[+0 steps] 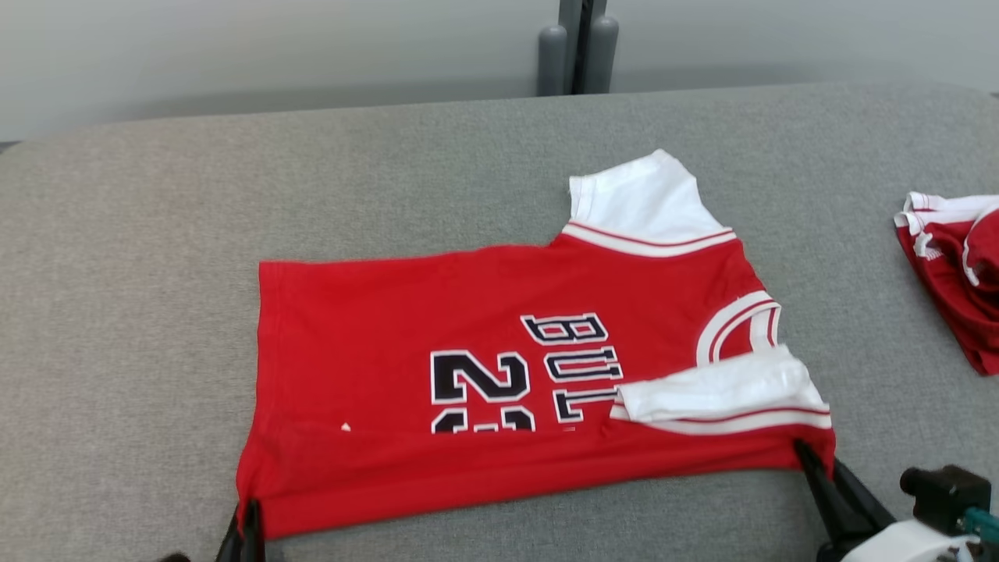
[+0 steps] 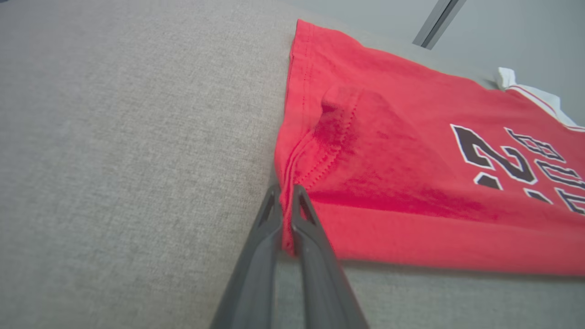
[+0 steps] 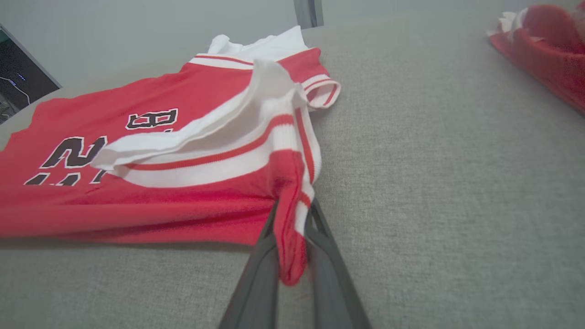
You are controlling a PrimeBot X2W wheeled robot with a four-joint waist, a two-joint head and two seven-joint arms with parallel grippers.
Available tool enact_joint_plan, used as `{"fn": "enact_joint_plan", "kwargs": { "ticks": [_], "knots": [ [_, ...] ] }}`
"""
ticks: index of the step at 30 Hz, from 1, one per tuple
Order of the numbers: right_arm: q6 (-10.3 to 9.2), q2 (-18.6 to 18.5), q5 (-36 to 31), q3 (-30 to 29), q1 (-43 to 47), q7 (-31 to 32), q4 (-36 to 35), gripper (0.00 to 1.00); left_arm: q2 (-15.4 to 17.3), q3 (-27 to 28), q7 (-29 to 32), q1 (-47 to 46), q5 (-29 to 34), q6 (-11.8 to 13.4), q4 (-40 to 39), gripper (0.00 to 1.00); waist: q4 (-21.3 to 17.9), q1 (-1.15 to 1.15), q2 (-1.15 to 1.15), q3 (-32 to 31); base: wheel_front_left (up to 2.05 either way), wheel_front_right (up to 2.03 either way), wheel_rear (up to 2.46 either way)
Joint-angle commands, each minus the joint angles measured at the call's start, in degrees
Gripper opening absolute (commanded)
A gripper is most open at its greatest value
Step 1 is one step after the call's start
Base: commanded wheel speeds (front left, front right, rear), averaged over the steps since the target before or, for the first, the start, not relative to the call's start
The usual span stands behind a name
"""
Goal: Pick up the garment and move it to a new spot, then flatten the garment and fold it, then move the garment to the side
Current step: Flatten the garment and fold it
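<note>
L gripper point(image 1: 248, 511), R gripper point(image 1: 802, 449) clamp red jersey point(image 1: 484, 312)

L jaws closed on hem corner, R's on sleeve-side corner. Jersey lies mid grey fabric surface point(image 1: 156, 273), near edge folded over. 2nd red garment point(image 1: 948, 265) well apart at right.

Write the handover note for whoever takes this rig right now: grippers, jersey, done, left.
Left gripper: shut on the jersey at its hem corner, near edge.
Right gripper: shut on its shoulder-end corner, near edge.
Jersey: flat on the grey table, near long edge folded over the lettering, near sleeve on top.
Another red garment lies bunched at the right.
Done: laid out, first fold in hand.
Left: release, finish folding, move it aside.
</note>
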Motion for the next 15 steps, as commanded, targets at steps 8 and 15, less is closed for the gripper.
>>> {"fn": "enact_joint_plan", "kwargs": {
  "ticks": [8,15],
  "knots": [
    [-0.05,0.04,3.38,0.22,6.06,-0.08,0.09,0.0,-0.25,-0.93,1.67,4.88,-1.76,1.16,-2.69,0.0,1.75,0.0,0.0,-3.47,0.0,0.0,0.0],
    [-0.04,0.92,3.61,0.78,6.98,-0.08,-0.22,0.48,0.69,-1.19,1.09,3.68,-0.99,1.08,-1.02,1.0,0.08,0.0,0.0,-4.53,0.0,0.0,0.0]
  ]
}}
